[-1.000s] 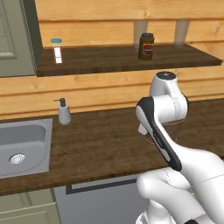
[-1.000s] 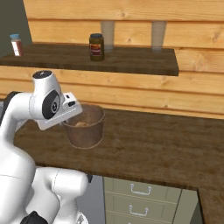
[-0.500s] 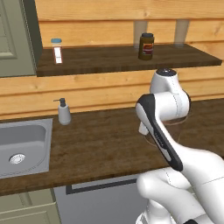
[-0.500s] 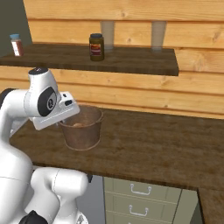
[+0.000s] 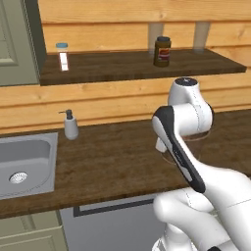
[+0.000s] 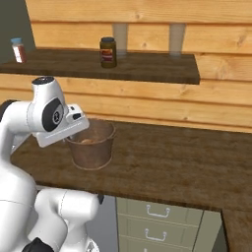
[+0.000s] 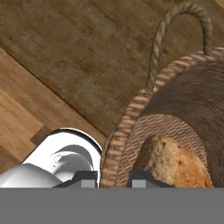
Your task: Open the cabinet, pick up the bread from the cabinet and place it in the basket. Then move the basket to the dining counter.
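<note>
The bread (image 7: 175, 162) already lies inside the basket (image 6: 92, 147), so the step in hand appears to be gripping the basket for transfer to the dining counter. In the hand view the pincer (image 7: 113, 178) straddles the woven rim, one tip outside the wall, the other inside beside the bread; whether it is clamped or apart cannot be told. The next move likely calls for a firm closure on the rim, then a level lift off the counter (image 6: 187, 162); tilting risks spilling the bread.
</note>
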Robot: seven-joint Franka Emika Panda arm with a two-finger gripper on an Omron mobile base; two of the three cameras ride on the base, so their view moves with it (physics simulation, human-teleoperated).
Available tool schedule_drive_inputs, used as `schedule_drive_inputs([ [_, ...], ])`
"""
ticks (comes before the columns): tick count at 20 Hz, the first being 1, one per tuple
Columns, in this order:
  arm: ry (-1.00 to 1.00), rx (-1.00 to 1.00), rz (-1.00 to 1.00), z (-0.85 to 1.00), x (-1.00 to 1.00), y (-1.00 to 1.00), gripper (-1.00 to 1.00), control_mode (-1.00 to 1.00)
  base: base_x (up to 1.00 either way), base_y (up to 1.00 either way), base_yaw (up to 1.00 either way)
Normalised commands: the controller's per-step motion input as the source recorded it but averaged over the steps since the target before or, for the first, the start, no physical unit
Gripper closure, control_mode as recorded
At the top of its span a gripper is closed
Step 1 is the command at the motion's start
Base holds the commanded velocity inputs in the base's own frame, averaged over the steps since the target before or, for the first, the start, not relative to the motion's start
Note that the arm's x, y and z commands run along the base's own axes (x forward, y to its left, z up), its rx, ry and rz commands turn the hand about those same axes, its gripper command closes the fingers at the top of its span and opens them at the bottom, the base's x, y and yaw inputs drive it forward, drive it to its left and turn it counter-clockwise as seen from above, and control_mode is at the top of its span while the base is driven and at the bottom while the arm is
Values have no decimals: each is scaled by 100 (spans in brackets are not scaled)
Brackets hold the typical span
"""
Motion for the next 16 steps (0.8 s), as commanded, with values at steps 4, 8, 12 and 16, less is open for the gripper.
schedule_drive_inputs([
  [4,0,0,0,0,0,0,100,100,-100,-15,-41],
  [8,0,0,0,0,0,0,100,100,-77,-10,-69],
  [12,0,0,0,0,0,0,100,100,-23,0,-86],
  [16,0,0,0,0,0,0,100,100,-10,0,-89],
])
